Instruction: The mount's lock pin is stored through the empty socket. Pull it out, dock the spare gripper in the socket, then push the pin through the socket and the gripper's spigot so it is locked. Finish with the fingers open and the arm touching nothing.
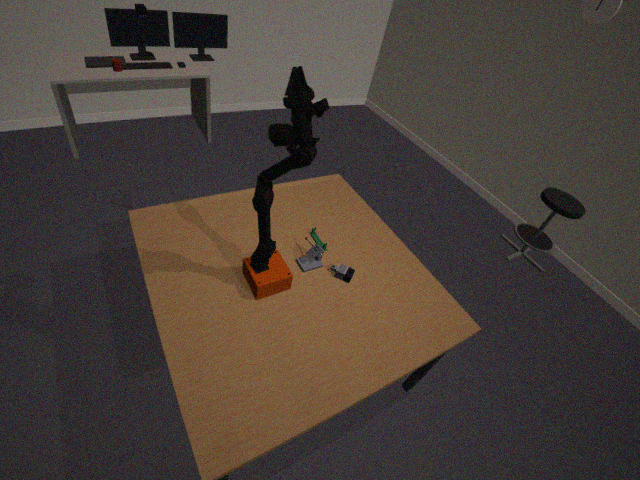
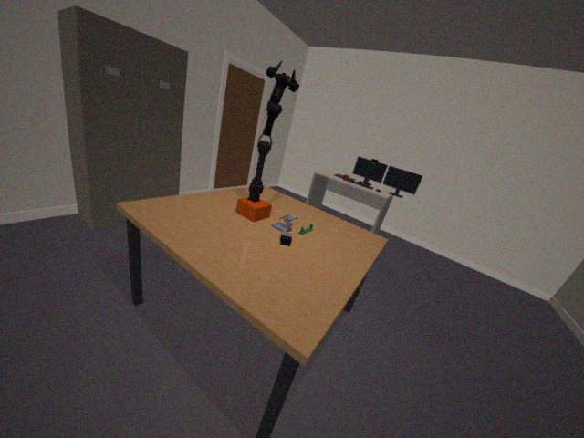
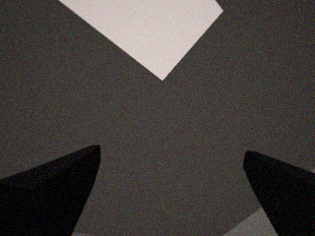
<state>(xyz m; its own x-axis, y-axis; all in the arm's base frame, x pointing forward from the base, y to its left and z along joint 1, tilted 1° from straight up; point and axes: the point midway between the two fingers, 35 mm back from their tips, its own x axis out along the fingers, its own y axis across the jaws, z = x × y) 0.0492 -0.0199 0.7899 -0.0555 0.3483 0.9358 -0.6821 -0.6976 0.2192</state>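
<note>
The hand (image 2: 282, 71) is pointing at the ceiling, fingers spread wide and holding nothing; the mount (image 1: 312, 256) is sitting near the orange base, its pin probably lying crosswise.

No readable text, label, brand, number or sign anywhere. Two small pale plates on the dark cabinet doors (image 2: 130, 122) in the exterior view, too small and blurred to read. Monitors (image 1: 165, 29) on the desk (image 1: 129, 80) dark, nothing legible on them. Nothing printed on the orange base (image 1: 268, 276) or the wooden table (image 1: 310, 361).
</note>
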